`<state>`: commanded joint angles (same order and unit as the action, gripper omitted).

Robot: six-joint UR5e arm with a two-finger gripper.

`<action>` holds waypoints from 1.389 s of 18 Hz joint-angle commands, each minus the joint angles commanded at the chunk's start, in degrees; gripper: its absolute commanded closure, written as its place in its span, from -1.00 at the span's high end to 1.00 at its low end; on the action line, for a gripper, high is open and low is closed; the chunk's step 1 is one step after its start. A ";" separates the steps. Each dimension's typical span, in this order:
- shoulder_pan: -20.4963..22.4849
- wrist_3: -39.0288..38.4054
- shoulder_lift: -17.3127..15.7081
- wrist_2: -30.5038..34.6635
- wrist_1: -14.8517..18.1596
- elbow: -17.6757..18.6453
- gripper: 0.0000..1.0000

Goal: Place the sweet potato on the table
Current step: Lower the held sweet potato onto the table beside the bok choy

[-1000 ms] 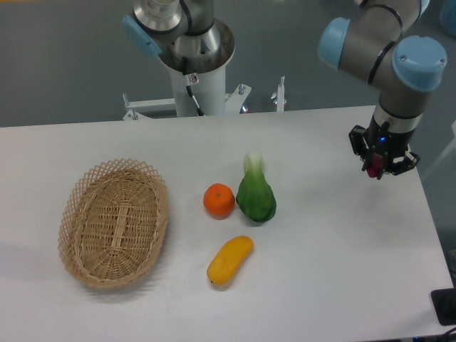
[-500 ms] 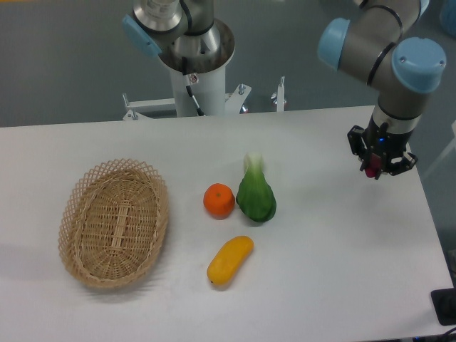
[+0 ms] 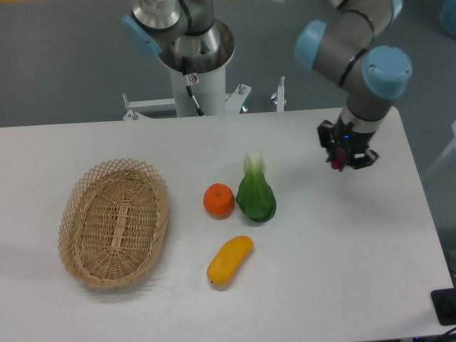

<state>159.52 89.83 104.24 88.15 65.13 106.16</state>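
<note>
While tool (image 3: 337, 164) grips one sweet potato (image 3: 335, 163), one basket (image 3: 114, 222).

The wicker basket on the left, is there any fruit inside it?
No, the basket holds nothing; the orange and the yellow fruit lie on the table beside it.

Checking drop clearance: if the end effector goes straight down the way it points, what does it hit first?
Bare table, it seems. The end effector holds the sweet potato pointing down, with the green vegetable off to its side; height unclear.
</note>
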 joint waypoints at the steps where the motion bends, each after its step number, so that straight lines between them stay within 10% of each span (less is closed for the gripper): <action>1: -0.26 -0.09 -0.70 0.00 0.00 1.49 -0.81; 11: -4.92 -2.99 -2.38 0.09 0.00 8.80 -0.31; 16: -4.40 -2.02 -1.76 0.44 -0.26 7.75 -0.03; 21: -3.35 -1.93 -1.41 0.70 -2.45 6.34 1.00; 25: -2.82 -2.11 -1.85 2.28 -5.09 3.19 1.00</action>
<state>156.71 87.71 102.39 90.43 60.03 109.35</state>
